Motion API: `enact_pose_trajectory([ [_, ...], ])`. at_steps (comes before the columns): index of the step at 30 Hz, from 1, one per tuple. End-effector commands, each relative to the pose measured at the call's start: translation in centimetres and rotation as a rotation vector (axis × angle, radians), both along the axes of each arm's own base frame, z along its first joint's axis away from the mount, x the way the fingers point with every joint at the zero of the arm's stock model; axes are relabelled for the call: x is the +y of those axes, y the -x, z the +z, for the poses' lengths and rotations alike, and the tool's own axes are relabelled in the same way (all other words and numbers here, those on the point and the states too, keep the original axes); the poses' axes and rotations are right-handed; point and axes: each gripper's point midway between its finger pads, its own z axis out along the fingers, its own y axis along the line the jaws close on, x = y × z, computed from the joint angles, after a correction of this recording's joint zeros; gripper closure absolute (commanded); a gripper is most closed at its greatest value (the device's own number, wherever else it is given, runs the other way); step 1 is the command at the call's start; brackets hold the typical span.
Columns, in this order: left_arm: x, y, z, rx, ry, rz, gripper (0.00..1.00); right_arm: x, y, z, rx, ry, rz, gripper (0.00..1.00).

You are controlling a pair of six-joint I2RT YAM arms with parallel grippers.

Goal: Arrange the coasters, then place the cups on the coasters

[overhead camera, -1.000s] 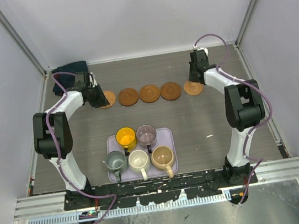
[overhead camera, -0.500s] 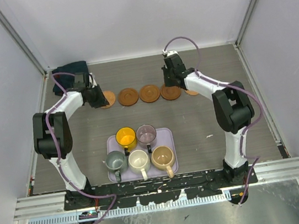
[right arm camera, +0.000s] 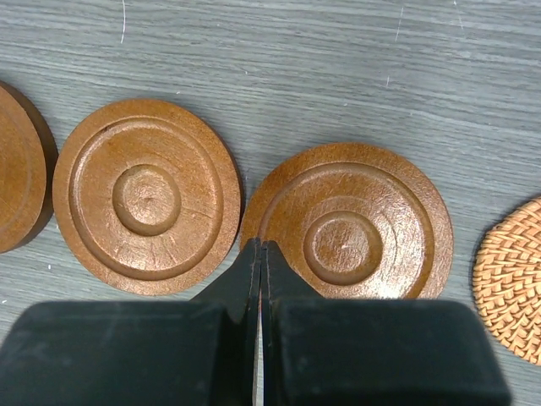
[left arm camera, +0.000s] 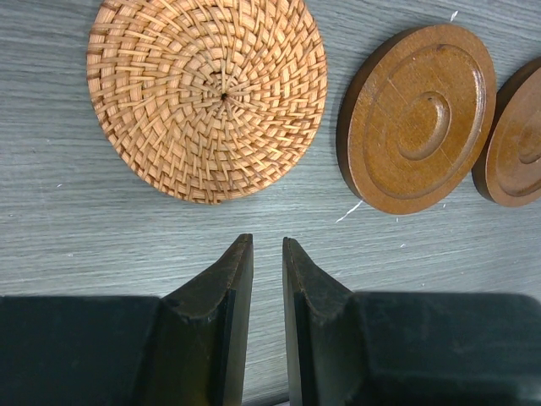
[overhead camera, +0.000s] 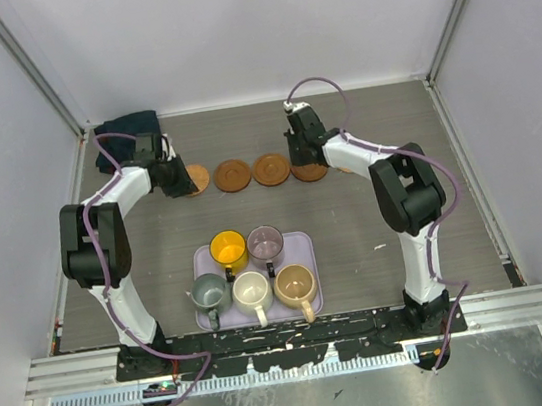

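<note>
**Leftward shift of right gripper [right arm camera: 260, 247] along the coaster row**

Compare with the overhead view a second back: find the right gripper gone from the right-end woven coaster [right arm camera: 511, 279] and swung left to the fourth coaster [right arm camera: 351, 228]. Note fingers pressed flat together, pinching nothing, tips at the near rim of that wooden disc, right at the narrow gap to the third coaster [right arm camera: 145, 196]. Cannot tell whether touching or hovering. Read this as set-up for a nudge to even out spacing, not for a pick-up.

Find the left gripper [left arm camera: 258, 254] unmoved, just beside the near side of the left-end woven coaster [left arm camera: 207, 97]. Note fingers spread only a crack, nothing between them.

Count five coasters in one line across the far part of the table [overhead camera: 354, 221]: woven at both ends, three wooden between. Judge the arranging step close to finished, apart from the third and fourth rims lying nearly in contact.

Locate all five cups [overhead camera: 251, 290] on the lavender tray [overhead camera: 302, 244], near the arm bases and well apart from the row. Record none on a coaster yet.

Watch for:
- cups packed close together on the tray, leaving little finger room;
- the right arm lying across the right end of the row;
- dark cloth [overhead camera: 120, 133] in the far left corner, behind the left arm.
</note>
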Motion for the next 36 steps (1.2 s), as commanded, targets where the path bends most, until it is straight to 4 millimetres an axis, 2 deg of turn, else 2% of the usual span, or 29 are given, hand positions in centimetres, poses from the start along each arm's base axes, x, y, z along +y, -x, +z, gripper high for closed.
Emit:
enact_pose_trajectory([
  [1, 0.0, -0.9, 2.3, -0.071, 0.026, 0.006, 0.78, 0.9, -1.3, 2.3, -0.061, -0.012, 0.011, 0.99],
  [10, 0.0, -0.7, 1.9, -0.063, 0.024, 0.006, 0.78, -1.0, -1.5, 1.1, -0.057, 0.068, -0.055, 0.99],
  [27, 0.1, -0.8, 1.9, -0.065, 0.024, 0.006, 0.78, -3.6, -1.6, -1.7, 0.002, 0.073, -0.122, 0.99],
  [36, 0.2, -0.8, 1.8, -0.063, 0.025, 0.009, 0.78, -5.4, -1.6, -2.3, 0.011, 0.099, -0.177, 0.99],
])
